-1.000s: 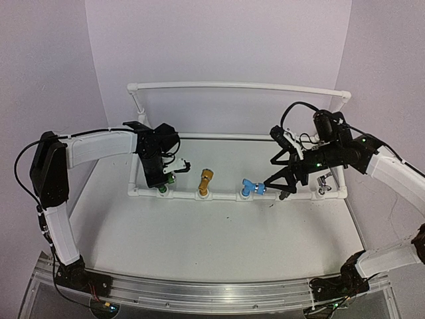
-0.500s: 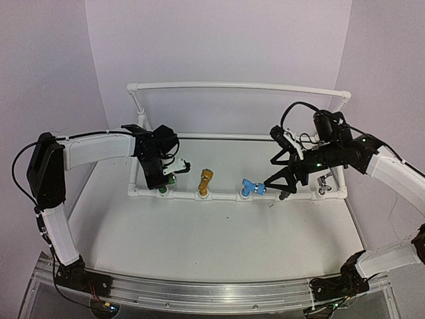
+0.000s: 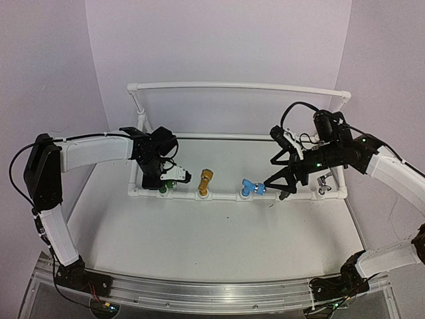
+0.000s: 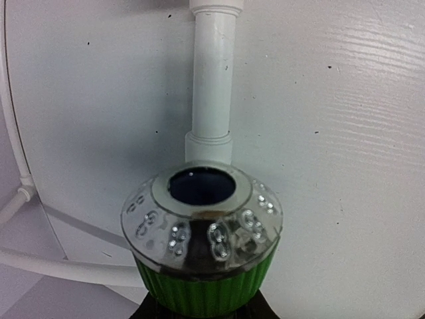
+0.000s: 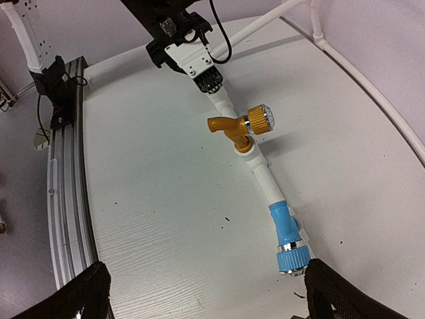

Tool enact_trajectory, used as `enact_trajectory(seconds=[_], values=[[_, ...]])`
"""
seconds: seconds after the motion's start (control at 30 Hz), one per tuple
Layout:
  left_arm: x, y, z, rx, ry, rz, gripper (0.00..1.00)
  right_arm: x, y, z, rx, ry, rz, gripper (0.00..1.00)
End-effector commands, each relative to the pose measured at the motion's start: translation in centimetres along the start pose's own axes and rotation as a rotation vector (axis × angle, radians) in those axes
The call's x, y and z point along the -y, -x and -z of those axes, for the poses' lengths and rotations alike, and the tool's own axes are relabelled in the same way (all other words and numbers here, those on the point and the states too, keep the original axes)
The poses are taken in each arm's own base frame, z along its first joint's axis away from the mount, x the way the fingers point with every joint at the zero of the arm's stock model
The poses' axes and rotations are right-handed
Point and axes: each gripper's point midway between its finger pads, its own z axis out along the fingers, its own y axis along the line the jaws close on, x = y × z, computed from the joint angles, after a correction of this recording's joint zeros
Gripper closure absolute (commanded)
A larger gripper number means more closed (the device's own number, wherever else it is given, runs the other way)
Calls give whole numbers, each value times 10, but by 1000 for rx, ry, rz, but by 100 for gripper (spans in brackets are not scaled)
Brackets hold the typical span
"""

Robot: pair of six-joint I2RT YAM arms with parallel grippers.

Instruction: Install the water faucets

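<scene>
surroundings: rectangular white plastic pipe frame (image 3: 239,85) lies on the white table (image 3: 219,239); aluminium base rail (image 3: 199,294) runs along the 6 o'clock edge.
obstruction: left gripper (image 3: 161,174) sits over the 9 o'clock end of the frame's near rail and hides most of the fitting there in the top view.
left grip: jaws nearly closed, clamped on the green ribbed tap fitting (image 4: 202,279), which has a clear cap with a dark centre hole.
right gripper (image 3: 272,174): jaws spread wide, holds nothing, hovers just at 3 o'clock of the blue tap fitting (image 3: 250,187).
other fittings: golden-orange tap fitting (image 3: 206,178) sits between green and blue on the near rail; shiny silver tap fitting (image 3: 323,182) is near the 3 o'clock end.
</scene>
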Motion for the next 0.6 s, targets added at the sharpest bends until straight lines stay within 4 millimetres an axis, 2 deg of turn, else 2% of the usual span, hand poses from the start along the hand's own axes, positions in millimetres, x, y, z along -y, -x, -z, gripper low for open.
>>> enact_trajectory(seconds=[0.0,0.1,0.3,0.4,0.43,0.47,0.57], values=[[13,-36,-11,-134,-23,-241,94,4,10,6,20,-21,17,2],[14,-43,-14,-173,-26,-281,88,4,9,5,16,-18,14,2],[5,-40,-8,-169,6,-283,68,3,9,4,17,-12,7,2],[2,-38,-3,-165,12,-273,48,3,9,5,20,-12,6,2],[1,-37,-2,-161,17,-270,36,3,10,5,20,-12,6,2],[0,-36,0,-158,21,-268,30,2,10,5,21,-12,6,2],[-5,-31,5,-140,39,-248,20,2,10,5,21,-10,3,2]])
